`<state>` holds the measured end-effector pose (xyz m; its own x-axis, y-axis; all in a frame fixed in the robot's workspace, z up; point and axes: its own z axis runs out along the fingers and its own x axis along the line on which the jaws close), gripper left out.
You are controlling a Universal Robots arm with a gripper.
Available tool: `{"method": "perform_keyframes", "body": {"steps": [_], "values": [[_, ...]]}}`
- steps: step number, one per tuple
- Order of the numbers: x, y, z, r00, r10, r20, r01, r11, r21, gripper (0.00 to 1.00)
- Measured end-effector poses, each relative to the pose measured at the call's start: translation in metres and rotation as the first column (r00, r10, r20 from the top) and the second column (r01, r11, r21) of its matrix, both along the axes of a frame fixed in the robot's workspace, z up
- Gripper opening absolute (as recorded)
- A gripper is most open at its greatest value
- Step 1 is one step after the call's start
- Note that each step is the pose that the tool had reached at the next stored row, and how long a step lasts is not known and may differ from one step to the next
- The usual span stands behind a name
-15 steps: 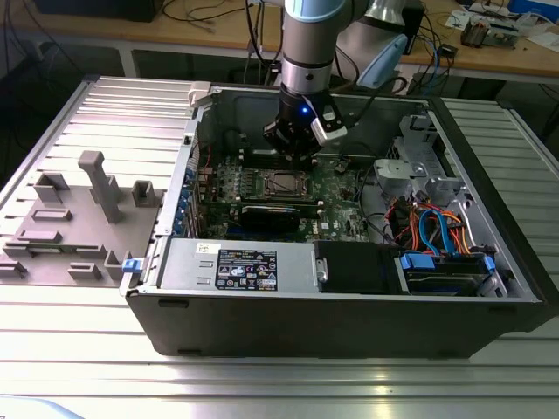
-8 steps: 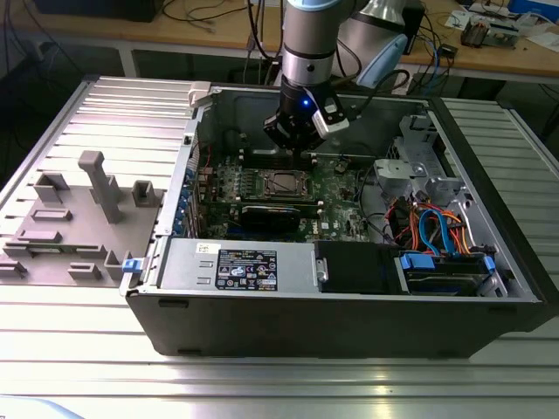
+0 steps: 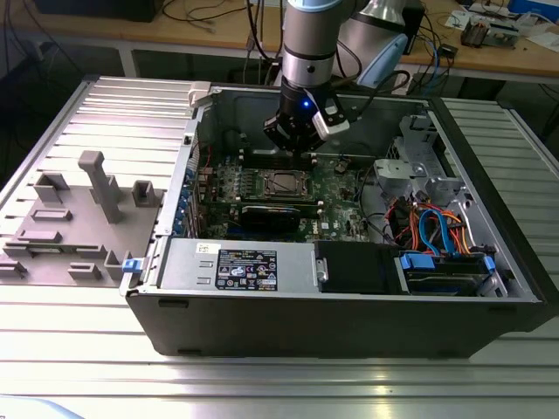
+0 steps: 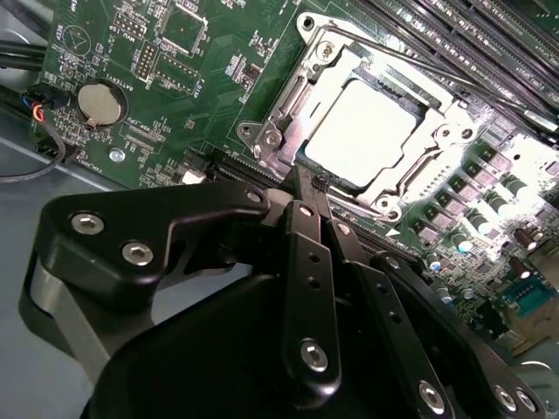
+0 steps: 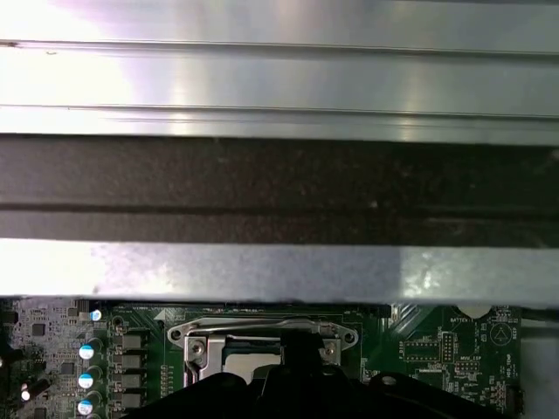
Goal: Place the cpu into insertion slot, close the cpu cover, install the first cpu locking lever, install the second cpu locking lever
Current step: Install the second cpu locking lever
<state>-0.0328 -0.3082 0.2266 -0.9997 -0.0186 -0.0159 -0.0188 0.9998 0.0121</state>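
Pale silvery square cpu [image 4: 365,131] sat in the socket, silver metal frame cover [image 4: 288,113] down over it; black gripper [image 4: 307,179] pressed together at its 7 o'clock edge, levers seemingly pending.

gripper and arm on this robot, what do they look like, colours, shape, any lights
The arm is a silver-grey cylinder with a pale blue band at its top and a small blue light near the wrist. The gripper is matte black, built from flat linkage bars fastened with silver screws, narrowing to slim fingers.
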Motion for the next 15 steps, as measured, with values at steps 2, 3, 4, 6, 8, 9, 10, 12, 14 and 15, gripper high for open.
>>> {"method": "perform_keyframes", "body": {"steps": [2, 3, 4, 6, 8, 9, 10, 12, 14, 15], "values": [[0.0000, -0.0001, 0.0000, 1.0000, 0.000, 0.0000, 0.000, 1.0000, -0.0001, 0.11], [0.0000, -0.0002, 0.0000, 1.0000, 0.000, 0.0000, 0.000, 1.0000, -0.0001, 0.11], [0.0000, -0.0002, 0.0000, 1.0000, 0.000, 0.0000, 0.000, 1.0000, -0.0001, 0.11], [0.0000, -0.0004, 0.0000, 1.0000, 0.000, 0.0000, 0.000, 1.0000, 0.0000, 0.11], [0.0000, -0.0012, 0.0000, 1.0000, 0.000, 0.0000, 0.000, 1.0000, -0.0001, 0.11], [0.0000, -0.0016, 0.0000, 1.0000, 0.000, 0.0000, 0.000, 1.0000, -0.0001, 0.11], [0.0000, -0.0024, 0.0000, 1.0000, 0.000, 0.0000, 0.000, 1.0000, -0.0001, 0.11], [0.0000, -0.0044, 0.0000, 1.0000, 0.000, 0.0000, 0.000, 1.0000, 0.0000, 0.11], [0.0000, -0.0055, 0.0000, 1.0000, 0.000, 0.0001, 0.000, 1.0000, 0.0000, 0.11], [0.0000, -0.0057, -0.0001, 1.0000, 0.000, 0.0001, 0.000, 1.0000, 0.0001, 0.11]]}}
